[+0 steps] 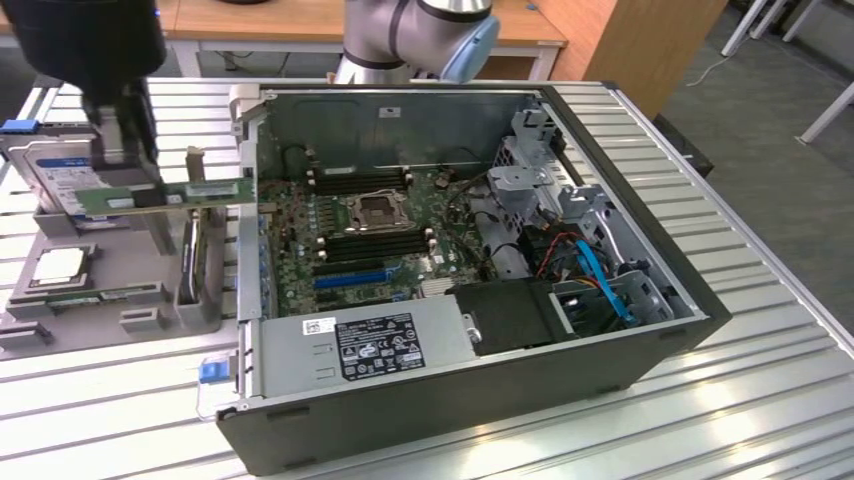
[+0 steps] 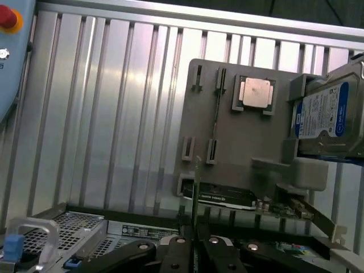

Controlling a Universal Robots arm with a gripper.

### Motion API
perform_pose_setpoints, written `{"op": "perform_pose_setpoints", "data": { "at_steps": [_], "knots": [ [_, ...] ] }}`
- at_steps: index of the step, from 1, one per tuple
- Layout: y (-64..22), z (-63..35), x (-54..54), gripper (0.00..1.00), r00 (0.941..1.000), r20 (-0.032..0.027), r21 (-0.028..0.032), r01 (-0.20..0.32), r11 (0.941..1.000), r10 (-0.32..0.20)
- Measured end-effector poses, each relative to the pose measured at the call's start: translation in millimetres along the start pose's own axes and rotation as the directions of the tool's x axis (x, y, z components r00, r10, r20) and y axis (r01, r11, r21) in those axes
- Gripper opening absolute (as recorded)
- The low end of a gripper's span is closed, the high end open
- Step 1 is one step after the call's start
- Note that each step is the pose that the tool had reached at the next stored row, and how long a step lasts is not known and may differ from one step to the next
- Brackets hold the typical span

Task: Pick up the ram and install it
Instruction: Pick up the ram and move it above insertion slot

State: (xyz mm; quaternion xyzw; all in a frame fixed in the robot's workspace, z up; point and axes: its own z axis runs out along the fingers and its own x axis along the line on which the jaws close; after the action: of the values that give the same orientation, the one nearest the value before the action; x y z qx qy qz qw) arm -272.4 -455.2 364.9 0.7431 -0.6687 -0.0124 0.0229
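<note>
Whole setup sits on a ribbed aluminium surface [image 1: 761, 330], with wooden desks [image 1: 267, 20] behind it and grey floor [image 1: 781, 90] off to one side. Biggest thing is the open PC case [image 1: 534, 400], to the exterior view's right of the tool [image 1: 120, 180], with its green motherboard [image 1: 287, 250] facing up. Under the tool is a grey holder plate [image 1: 134, 270] carrying a hard drive [image 1: 54, 175] and a silver processor chip [image 1: 60, 265].

The tool is clenched on the ram [image 1: 180, 192], which hangs level above the plate with one end pointing at the case.

Labels: there are white and black stickers on the power supply [image 1: 374, 345] and a blue-and-white one on the drive, but the print is too small for me to read.

The wrist view gives you the ram edge-on, a thin green line coming out from between the tool's fingers, plus a red button [image 2: 7, 18] on a pale blue box.
</note>
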Motion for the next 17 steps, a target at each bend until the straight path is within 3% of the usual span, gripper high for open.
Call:
{"op": "perform_pose_setpoints", "data": {
  "at_steps": [7,8,17],
  "knots": [
    [-31.6,-1.2,2.2,0.14,1.0000,0.0000,0.0000,0.000,1.0000,0.000],
    [-42.2,-1.7,2.7,0.14,1.0000,-0.0001,-0.0001,0.000,1.0000,0.000],
    [-85.4,-2.6,0.5,0.14,1.0000,-0.0001,-0.0002,0.000,1.0000,0.000]
  ]
}}
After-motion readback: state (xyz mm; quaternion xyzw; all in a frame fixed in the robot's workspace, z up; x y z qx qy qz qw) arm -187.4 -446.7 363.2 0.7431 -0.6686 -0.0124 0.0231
